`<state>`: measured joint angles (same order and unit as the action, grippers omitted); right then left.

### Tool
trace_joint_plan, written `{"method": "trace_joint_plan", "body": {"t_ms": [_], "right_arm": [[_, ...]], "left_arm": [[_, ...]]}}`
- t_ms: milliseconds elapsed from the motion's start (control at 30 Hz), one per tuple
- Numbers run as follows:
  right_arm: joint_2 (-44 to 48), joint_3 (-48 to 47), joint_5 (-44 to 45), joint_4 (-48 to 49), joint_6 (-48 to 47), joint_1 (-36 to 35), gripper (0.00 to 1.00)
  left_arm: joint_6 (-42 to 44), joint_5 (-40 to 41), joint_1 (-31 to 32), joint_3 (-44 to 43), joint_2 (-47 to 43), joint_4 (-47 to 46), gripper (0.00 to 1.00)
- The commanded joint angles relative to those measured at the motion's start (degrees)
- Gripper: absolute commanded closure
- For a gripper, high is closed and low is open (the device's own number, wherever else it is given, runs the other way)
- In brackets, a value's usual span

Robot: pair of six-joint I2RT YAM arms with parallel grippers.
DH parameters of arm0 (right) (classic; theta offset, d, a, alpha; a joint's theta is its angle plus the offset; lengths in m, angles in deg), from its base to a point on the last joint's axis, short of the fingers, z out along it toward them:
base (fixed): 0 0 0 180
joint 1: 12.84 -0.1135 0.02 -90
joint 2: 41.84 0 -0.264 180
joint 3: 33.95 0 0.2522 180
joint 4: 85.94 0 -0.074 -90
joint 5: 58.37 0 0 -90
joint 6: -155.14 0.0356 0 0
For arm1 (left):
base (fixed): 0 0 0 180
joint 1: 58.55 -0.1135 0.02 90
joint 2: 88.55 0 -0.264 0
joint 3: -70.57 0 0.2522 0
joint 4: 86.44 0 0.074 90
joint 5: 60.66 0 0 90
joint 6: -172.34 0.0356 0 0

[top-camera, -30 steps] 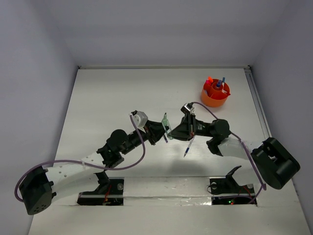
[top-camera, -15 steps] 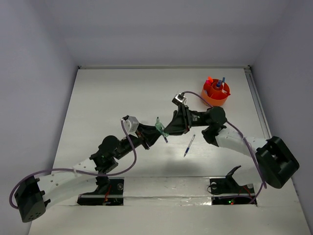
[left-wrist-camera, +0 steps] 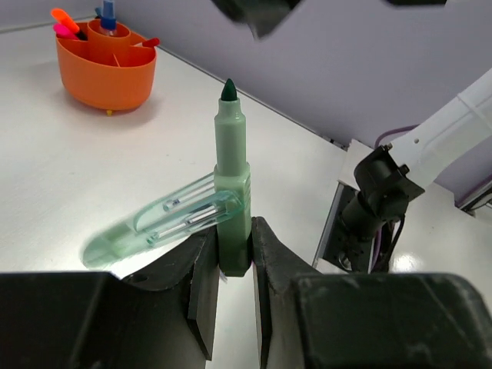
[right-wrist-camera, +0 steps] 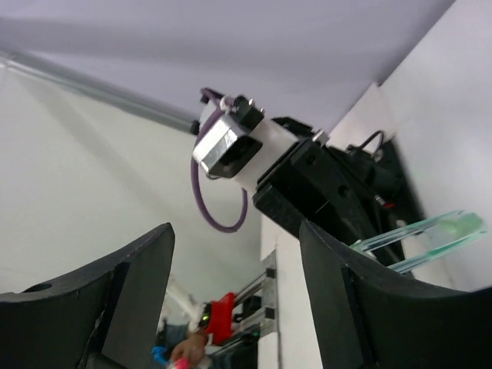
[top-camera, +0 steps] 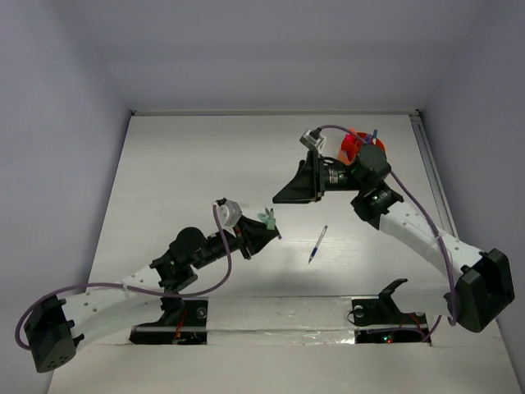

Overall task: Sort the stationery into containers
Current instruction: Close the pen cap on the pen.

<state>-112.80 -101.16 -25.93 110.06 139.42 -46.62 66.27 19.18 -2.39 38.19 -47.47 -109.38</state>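
Note:
A pale green marker (left-wrist-camera: 231, 157) stands upright between my left gripper's (left-wrist-camera: 231, 257) fingers, dark tip up, with a see-through green piece (left-wrist-camera: 178, 215) sticking out sideways from it. From above, my left gripper (top-camera: 260, 233) holds this marker (top-camera: 267, 219) just over the middle of the table. My right gripper (top-camera: 282, 198) hangs open and empty above the table, apart from the marker, its fingers (right-wrist-camera: 137, 301) spread wide. A blue pen (top-camera: 317, 244) lies on the table. The orange cup (top-camera: 349, 148) with several pens stands at the back right, partly hidden by my right arm; the left wrist view shows the cup (left-wrist-camera: 108, 73) too.
The white table is walled on three sides, with a rail (top-camera: 431, 176) along its right edge. Both arm bases (top-camera: 184, 316) sit at the near edge. My right arm (top-camera: 410, 226) crosses the right half of the table.
My right gripper has opened and pulled back up toward the cup. My left gripper keeps the green marker and has drawn back slightly toward the near left.

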Motion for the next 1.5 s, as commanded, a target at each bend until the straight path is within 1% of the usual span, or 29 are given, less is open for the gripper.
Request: {"method": "trace_joint_plan", "body": {"t_ms": [0, 67, 100, 133, 167, 200, 267, 300, 333, 367, 400, 467, 500, 567, 600, 667, 767, 800, 867, 900, 933, 967, 1000, 1067, 1100, 1200, 1367, 1400, 1467], "right_arm": [[2.84, -7.71, 2.71, -20.3, -15.47, 1.35, 0.28], [4.33, -8.6, 3.33, -23.24, -18.19, 1.35, 0.28], [4.86, -9.21, 4.38, -25.69, -22.38, 1.35, 0.3], [6.26, -10.43, 6.21, -32.59, -25.38, 1.35, 0.31], [6.79, -10.97, 10.93, -36.05, -31.33, 1.35, 0.33], [7.15, -11.41, 13.41, -41.92, -33.91, 1.35, 0.36], [7.67, -10.28, 19.47, -44.87, -36.83, 3.1, 0.44], [7.76, -8.79, 19.76, -43.22, -36.84, 5.46, 0.46], [7.77, -6.95, 19.25, -41.2, -35.71, 6.87, 0.46], [7.77, -2.58, 16.19, -38.66, -34.22, 8.1, 0.45], [7.07, -0.45, 14.42, -32.46, -30.72, 8.81, 0.38], [5.93, 4.2, 11.61, -27.42, -27.89, 8.82, 0.27], [4.88, 5.97, 10.46, -21.99, -24.57, 8.82, 0.18], [4.34, 9.92, 7.57, -15.03, -20.25, 8.82, 0.11], [4.25, 13.16, 7.12, -10.38, -17.1, 8.82, 0.06], [4.42, 15.38, 6.59, -7.45, -15.4, 8.82, 0.01], [4.16, 19.25, 6.06, 0.98, -10.57, 6.9, 0.0], [3.73, 20.48, 5.8, 5.35, -7.86, 6.89, 0.0], [2.06, 21.89, 5.88, 10.64, -4.86, 6.27, 0.0], [1.27, 22.77, 6.23, 13.63, -1.28, 6.27, 0.0], [0.57, 23.82, 6.41, 18.71, 0.41, 6.27, 0.0], [-0.4, 24.18, 6.49, 21.02, 1.99, 6.27, 0.0], [-2.5, 24.71, 6.84, 27.22, 6.1, 5.75, 0.0], [-4.88, 25.94, 6.06, 33.93, 10.6, 5.74, 0.0], [-7.68, 26.12, 5.53, 40.66, 14.97, 5.22, 0.0], [-11.03, 26.38, 3.25, 47.39, 20.44, 4.69, 0.0], [-13.68, 27.78, 2.28, 54.07, 23.18, 2.94, 0.0], [-14.03, 28.14, 2.19, 58.09, 25.54, 2.93, 0.0], [-15.52, 28.4, 2.36, 62.59, 28.36, 2.93, 0.01]], "left_arm": [[-0.89, -3.56, 0.18, -1.34, -0.56, -1.0, 1.0], [-0.89, -2.6, 0.18, -1.6, -1.0, -0.56, 1.0], [-0.8, -2.33, 0.18, -1.69, -1.26, -0.21, 1.0], [-0.8, -2.24, 0.18, -1.6, -1.7, -0.47, 1.0], [-0.97, -2.59, 0.18, -1.69, -1.88, -0.9, 1.0], [-1.24, -2.85, 0.18, -2.04, -1.97, -1.17, 1.0], [-2.11, -4.08, 0.18, -2.48, -1.79, -1.87, 1.0], [-2.38, -4.69, 0.18, -2.83, -1.88, -2.4, 1.0], [-2.73, -5.14, 0.18, -3.36, -1.97, -2.66, 1.0], [-3.08, -5.58, 0.18, -3.54, -2.14, -2.84, 1.0], [-3.87, -6.62, 0.18, -3.8, -2.41, -3.28, 1.0], [-4.23, -8.38, 0.18, -4.5, -3.46, -3.54, 1.0], [-4.23, -8.91, 0.18, -4.77, -3.81, -3.37, 1.0], [-3.88, -9.97, 0.18, -5.03, -4.69, -3.37, 1.0], [-3.79, -11.11, 0.18, -5.03, -4.69, -3.63, 1.0], [-3.61, -13.21, 0.18, -4.68, -4.08, -4.16, 1.0], [-2.74, -17.34, 0.18, -5.03, -0.84, -4.07, 1.0], [-2.38, -17.79, 0.18, -5.21, 1.78, -3.2, 1.0], [-2.03, -20.5, 0.18, -6.08, 4.52, -3.02, 1.0], [-1.94, -21.22, 0.18, -6.43, 5.58, -3.28, 1.0], [-1.85, -21.75, 0.18, -6.87, 7.42, -3.72, 1.0], [-1.85, -22.19, 0.18, -7.14, 8.22, -4.07, 1.0], [-1.33, -22.63, 0.18, -7.4, 8.75, -4.25, 1.0], [-0.28, -22.46, 0.18, -8.37, 10.15, -4.07, 1.0], [0.69, -22.19, 0.18, -8.89, 11.29, -3.12, 1.0], [1.66, -21.32, 0.18, -10.92, 11.92, -1.71, 1.0], [4.03, -18.77, 0.18, -12.33, 11.13, 0.58, 1.0], [4.12, -18.42, 0.18, -12.33, 11.3, 1.11, 1.0], [4.3, -18.32, 0.18, -12.5, 12.18, 1.29, 1.0]]}}
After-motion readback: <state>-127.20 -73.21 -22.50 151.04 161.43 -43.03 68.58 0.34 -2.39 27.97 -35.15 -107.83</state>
